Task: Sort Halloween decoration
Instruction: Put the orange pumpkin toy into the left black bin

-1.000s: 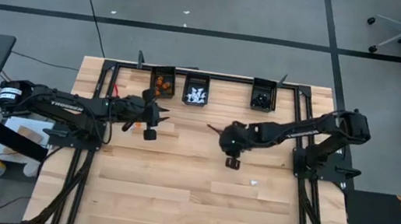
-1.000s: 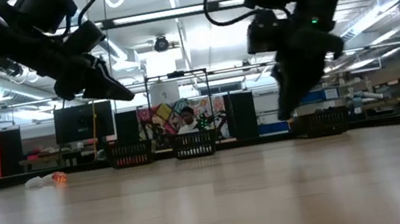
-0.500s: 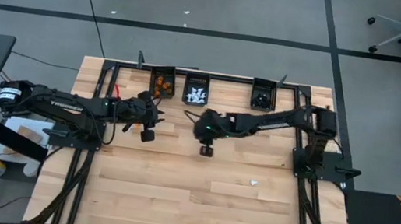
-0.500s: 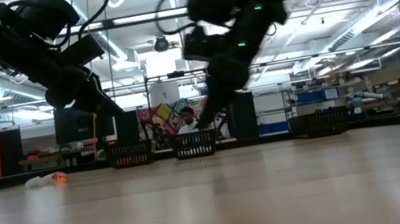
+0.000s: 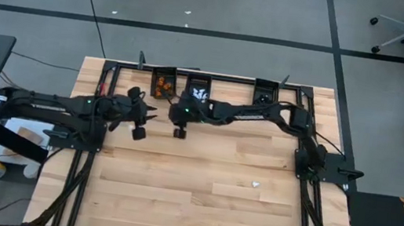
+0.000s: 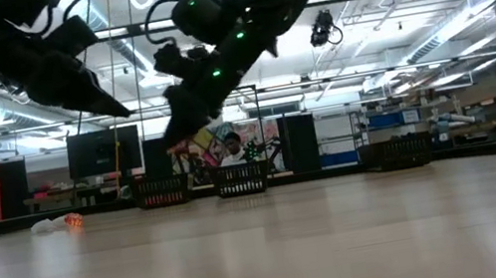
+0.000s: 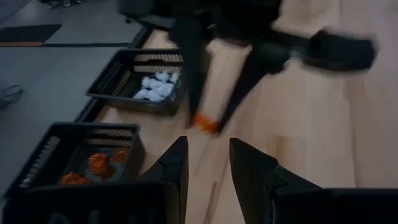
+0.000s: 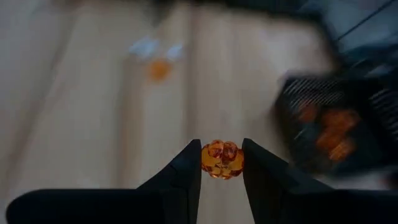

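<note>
A small orange pumpkin trinket (image 8: 221, 159) is between the fingers of my right gripper (image 8: 221, 163), which is shut on it. The gripper is stretched to the far left of the table (image 5: 173, 111), beside the black bin of orange pieces (image 5: 162, 84). Beside that bin stand a bin of white pieces (image 5: 199, 91) and a third black bin (image 5: 265, 96). My left gripper (image 7: 208, 165) hangs open and empty just left of the right one (image 5: 148, 115). A loose orange piece (image 8: 158, 69) and white pieces (image 8: 147, 46) lie on the table. My right gripper pinches the orange trinket by its two sides (image 8: 211, 159) between the tips of its two fingers. The fingers slant downward, coming from the table's right. The trinket is lifted clear of the table.
A white trinket (image 5: 255, 185) lies alone on the near right of the wooden table (image 5: 190, 198). In the low view an orange piece (image 6: 73, 221) and a white one (image 6: 43, 226) lie at the far left. A black frame (image 5: 223, 76) runs along the far edge. A person (image 6: 233, 149) sits beyond the table.
My right gripper has swept from the table's middle right toward the left and far edge, up to the orange bin. It stays shut on the orange trinket, which hangs clear of the table. My left gripper has drawn back a little toward the table's left edge.
</note>
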You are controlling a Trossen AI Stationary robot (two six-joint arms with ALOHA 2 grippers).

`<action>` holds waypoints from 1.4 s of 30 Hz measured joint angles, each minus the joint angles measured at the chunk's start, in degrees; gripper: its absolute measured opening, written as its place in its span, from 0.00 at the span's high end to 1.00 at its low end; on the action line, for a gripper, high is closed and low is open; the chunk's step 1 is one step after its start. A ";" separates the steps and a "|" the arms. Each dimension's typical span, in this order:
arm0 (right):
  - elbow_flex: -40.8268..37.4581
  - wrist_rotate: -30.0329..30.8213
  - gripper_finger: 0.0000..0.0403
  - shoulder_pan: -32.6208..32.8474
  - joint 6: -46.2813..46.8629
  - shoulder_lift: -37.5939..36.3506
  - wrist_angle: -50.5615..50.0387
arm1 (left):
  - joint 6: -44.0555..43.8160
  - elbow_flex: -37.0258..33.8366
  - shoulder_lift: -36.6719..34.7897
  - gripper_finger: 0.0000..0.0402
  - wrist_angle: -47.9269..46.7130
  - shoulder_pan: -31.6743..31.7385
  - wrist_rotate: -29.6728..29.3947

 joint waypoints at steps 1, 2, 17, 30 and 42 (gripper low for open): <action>1.64 0.85 0.74 -0.41 0.12 1.17 1.60 | -0.04 0.00 -1.05 0.76 -1.00 0.00 -0.63; 3.06 1.38 0.74 -0.76 0.30 2.31 2.08 | -0.22 0.00 -2.01 0.76 -2.04 0.00 -1.07; 27.82 12.29 0.73 -4.10 10.25 18.94 -0.03 | -0.60 -9.42 -13.47 0.76 -0.83 0.08 -6.36; 30.78 11.43 0.73 -7.47 20.94 20.82 -9.44 | -3.91 -9.48 -20.04 0.76 1.45 0.09 -8.16; 30.78 10.34 0.73 -8.05 22.45 20.82 -12.18 | -2.36 -20.68 -20.12 0.76 21.41 0.09 -8.05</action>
